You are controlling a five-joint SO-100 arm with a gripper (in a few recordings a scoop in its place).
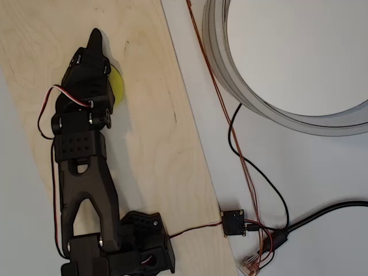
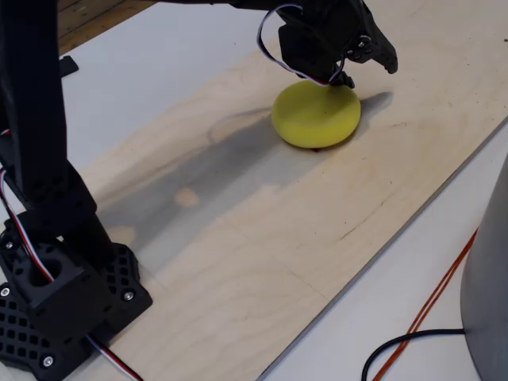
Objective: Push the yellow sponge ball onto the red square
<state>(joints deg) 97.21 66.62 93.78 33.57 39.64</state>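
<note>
Under the black tool [image 2: 373, 55], grip state unreadable, yellow sponge ball [image 2: 316, 115] half hidden overhead.

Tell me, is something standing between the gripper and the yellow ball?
Nothing visible does. In the fixed view the gripper hangs right above the yellow ball, at its top. The plywood board around the ball is bare.

The place looks like a small robotics lab or a hobbyist's electronics bench. A black 3D-printed arm [image 1: 86, 172] with exposed servo leads stands bolted to a bare plywood board [image 1: 155, 144] laid on a white worktop [image 1: 322, 184]. Thin red wires [image 1: 230, 126] and a black cable [image 1: 322, 213] trail loosely across that surface to a small black circuit module [image 1: 234, 222]. A large grey ring-shaped object [image 1: 230, 75] sits beside the board.
</note>
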